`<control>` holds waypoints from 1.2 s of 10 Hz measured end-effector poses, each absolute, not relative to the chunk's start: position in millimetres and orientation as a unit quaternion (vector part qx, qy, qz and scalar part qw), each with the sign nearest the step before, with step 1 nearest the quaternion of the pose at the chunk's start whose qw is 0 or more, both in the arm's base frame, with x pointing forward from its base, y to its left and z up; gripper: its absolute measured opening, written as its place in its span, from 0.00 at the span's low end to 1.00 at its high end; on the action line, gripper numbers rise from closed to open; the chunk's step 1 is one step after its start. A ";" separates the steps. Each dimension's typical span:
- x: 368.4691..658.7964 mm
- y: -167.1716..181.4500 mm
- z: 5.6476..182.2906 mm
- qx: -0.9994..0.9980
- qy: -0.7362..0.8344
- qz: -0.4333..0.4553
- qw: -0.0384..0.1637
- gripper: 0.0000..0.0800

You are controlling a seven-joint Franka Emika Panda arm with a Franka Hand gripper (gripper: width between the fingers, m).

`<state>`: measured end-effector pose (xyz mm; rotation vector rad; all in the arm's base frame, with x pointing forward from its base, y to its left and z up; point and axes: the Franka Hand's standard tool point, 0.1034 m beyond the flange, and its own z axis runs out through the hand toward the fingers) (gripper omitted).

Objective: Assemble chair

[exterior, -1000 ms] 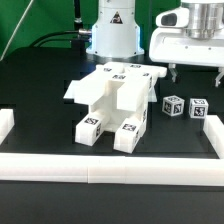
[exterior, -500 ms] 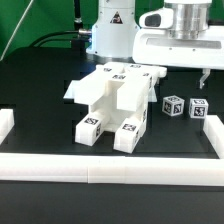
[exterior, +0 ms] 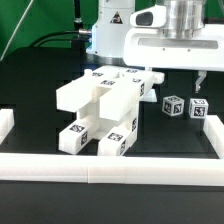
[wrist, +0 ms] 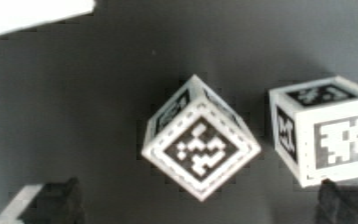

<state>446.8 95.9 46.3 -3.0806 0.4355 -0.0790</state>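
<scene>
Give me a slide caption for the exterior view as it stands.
Open gripper hovers above two tagged cubes beside the partly assembled white chair.

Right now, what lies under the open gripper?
Below the gripper, two small tagged cubes rest on the black table. The first cube and the second cube stand apart, with tags showing on their upper faces. Their bottom faces are covered.

White chair [exterior: 85,95] and cube [exterior: 174,105] carry black-and-white tags [wrist: 202,148]; table [exterior: 30,100] seemingly black.
</scene>
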 end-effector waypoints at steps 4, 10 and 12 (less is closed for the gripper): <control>457.1 103.6 50.0 -0.989 0.148 -0.020 0.019 0.81; 487.3 124.3 49.3 -0.993 0.115 -0.027 0.020 0.81; 501.4 143.6 42.9 -0.991 0.130 -0.033 0.025 0.81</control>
